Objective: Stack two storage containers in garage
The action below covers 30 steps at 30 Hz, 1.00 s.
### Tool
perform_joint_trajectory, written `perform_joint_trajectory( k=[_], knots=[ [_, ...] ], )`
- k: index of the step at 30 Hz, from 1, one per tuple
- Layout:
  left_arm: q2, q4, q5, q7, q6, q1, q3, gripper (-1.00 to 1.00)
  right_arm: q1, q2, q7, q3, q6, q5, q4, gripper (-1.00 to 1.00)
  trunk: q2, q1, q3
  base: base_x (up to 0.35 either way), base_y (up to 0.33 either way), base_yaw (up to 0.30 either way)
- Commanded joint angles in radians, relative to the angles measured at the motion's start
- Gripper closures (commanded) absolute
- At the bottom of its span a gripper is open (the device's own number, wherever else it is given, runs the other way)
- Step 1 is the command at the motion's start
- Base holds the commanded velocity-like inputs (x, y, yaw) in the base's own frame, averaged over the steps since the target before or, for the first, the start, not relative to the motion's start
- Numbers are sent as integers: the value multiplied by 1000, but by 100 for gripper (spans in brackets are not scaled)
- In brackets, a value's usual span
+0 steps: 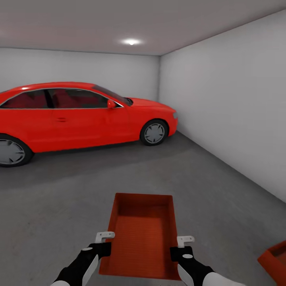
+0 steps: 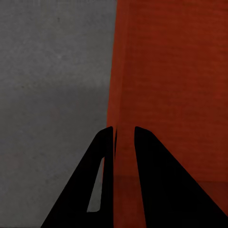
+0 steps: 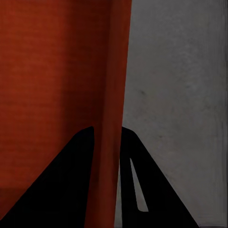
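Above the grey garage floor [image 1: 71, 198], one storage container [image 1: 143, 238] hangs between both arms: left hand [image 1: 105, 236] clenched on its left wall, right hand [image 1: 185, 240] on its right. Another container [image 1: 276, 260] sits near the right wall, the red car [image 1: 79, 115] beyond.

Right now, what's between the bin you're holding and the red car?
Just bare grey floor, seen in the head view. The held bin is gripped at its side walls by the left gripper and right gripper; the car is parked farther ahead.
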Motion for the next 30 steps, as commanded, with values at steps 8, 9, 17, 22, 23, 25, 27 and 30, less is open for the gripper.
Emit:
perform_joint_trajectory(
  k=[8,9,17,22,23,25,27,30],
  knots=[
    [1,-5,-2,10,7,0,-11,100,-2,-5,-5,12,-6,-20,32,100,-2,1,-2,0,0,-297],
    [1,-5,-3,10,7,0,-11,100,-2,-5,-5,12,-6,-20,32,100,-2,1,-2,0,0,-297],
    [1,-5,-3,11,8,0,-11,100,-2,-5,-5,12,-6,-20,32,100,-2,1,-2,1,0,-297],
    [1,-4,-3,11,7,0,-11,100,-2,-4,-5,12,-5,-20,32,100,-2,1,-2,166,0,-297],
    [1,-3,-3,11,7,0,-11,100,-2,-5,-5,12,-5,-20,32,100,-2,1,-2,284,0,-297],
    [1,0,-3,12,7,0,-10,100,-2,-4,-5,12,-5,-20,32,100,-2,1,-2,304,0,-297],
    [1,3,-3,12,7,0,-10,100,-2,-4,-4,12,-5,-20,32,100,-2,1,-2,313,0,-297],
    [1,6,-4,12,7,0,-10,100,-2,-4,-4,12,-5,-20,32,100,-2,1,-2,319,0,-297]
  ],
)
